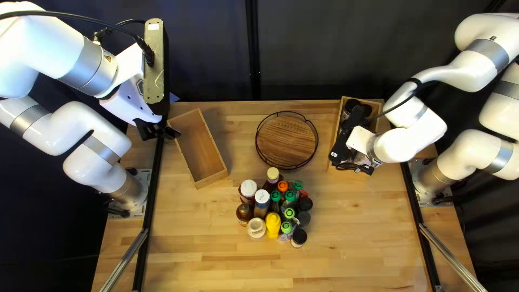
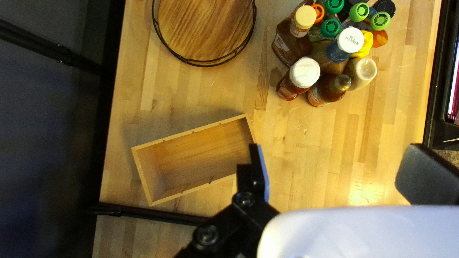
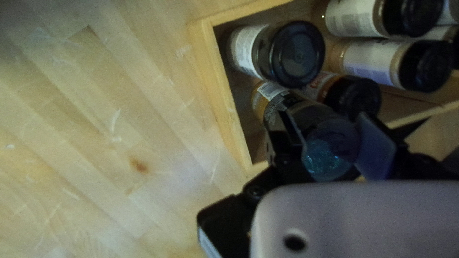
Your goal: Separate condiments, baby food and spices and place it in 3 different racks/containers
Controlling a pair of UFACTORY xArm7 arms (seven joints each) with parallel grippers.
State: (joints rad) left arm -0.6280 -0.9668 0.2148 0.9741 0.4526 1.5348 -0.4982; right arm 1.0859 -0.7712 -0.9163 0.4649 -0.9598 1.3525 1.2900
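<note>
While the right pincer [image 3: 326,119] holds a spice jar [image 3: 315,122] snugly inside the box [image 3: 224,95] — three o'clock from the round rack [image 1: 286,141] — it should lower gently, then release; the left pincer [image 2: 334,153] gapes wide, empty.

1. The pale, striped wooden tabletop [image 1: 194,270] looks smooth, with a glossy glare in the left wrist view.
2. The pale, rectangular wooden box [image 1: 203,148] at the top left view's left has a smooth, satiny floor.
3. The round brown wooden rack [image 1: 286,140] shows streaked grain; its thin black rim [image 2: 208,64] looks like metal wire.
4. The yellow squeeze bottle [image 1: 273,224] appears to be smooth plastic.
5. The round black jar lid [image 3: 299,52] looks like plastic, softly shiny.
6. The white left arm [image 1: 81,121] has glossy, smooth shells and satin-metal bands.
7. The dark cloth curtain [image 1: 324,48] looks matt.
</note>
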